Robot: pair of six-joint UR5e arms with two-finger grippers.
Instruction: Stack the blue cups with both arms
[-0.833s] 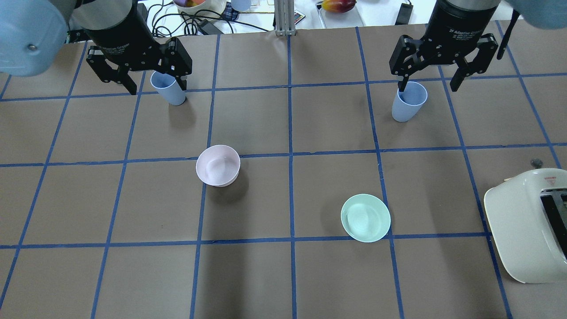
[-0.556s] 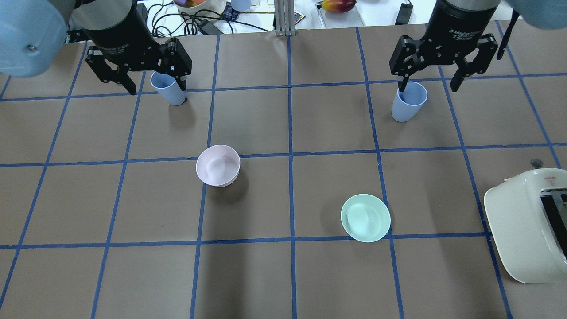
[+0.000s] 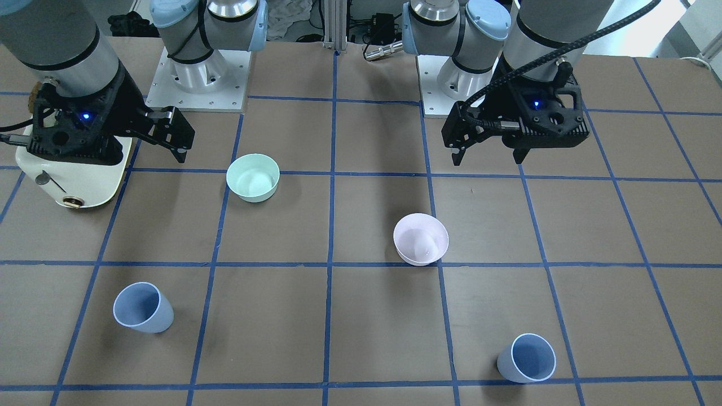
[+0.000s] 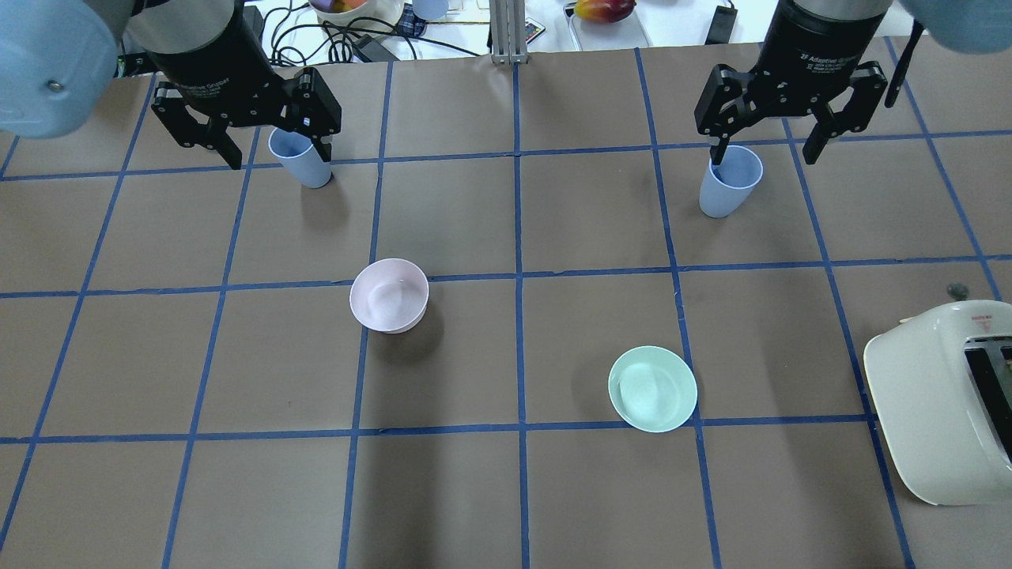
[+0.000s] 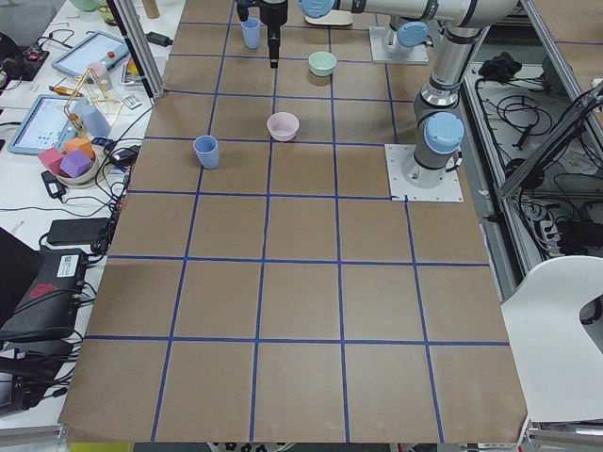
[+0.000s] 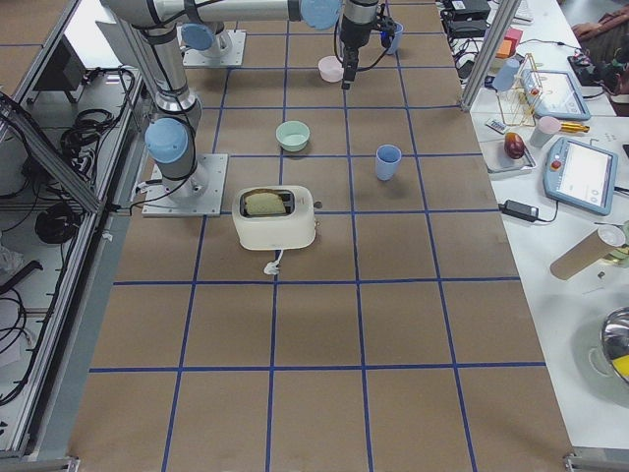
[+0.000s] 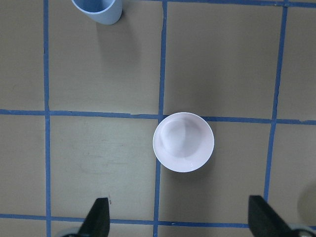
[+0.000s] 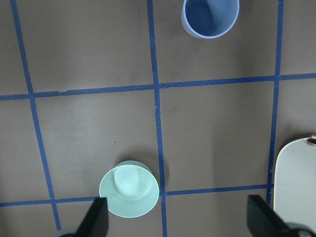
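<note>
Two blue cups stand upright, apart, on the far row of the table. The left cup [image 4: 304,162] also shows at the top of the left wrist view [image 7: 98,10] and in the front view [image 3: 527,358]. The right cup [image 4: 727,186] also shows in the right wrist view [image 8: 211,17] and in the front view [image 3: 141,307]. My left gripper [image 4: 277,154] [image 7: 180,219] is open and empty, high above the table on the near side of the left cup. My right gripper [image 4: 765,154] [image 8: 178,219] is open and empty, equally high, short of the right cup.
A pale pink bowl [image 4: 389,295] sits under my left gripper [image 7: 183,142]. A mint green bowl [image 4: 652,388] sits nearer the right arm [image 8: 129,191]. A cream toaster [image 4: 941,403] stands at the right edge. Cluttered benches lie beyond the table's far edge.
</note>
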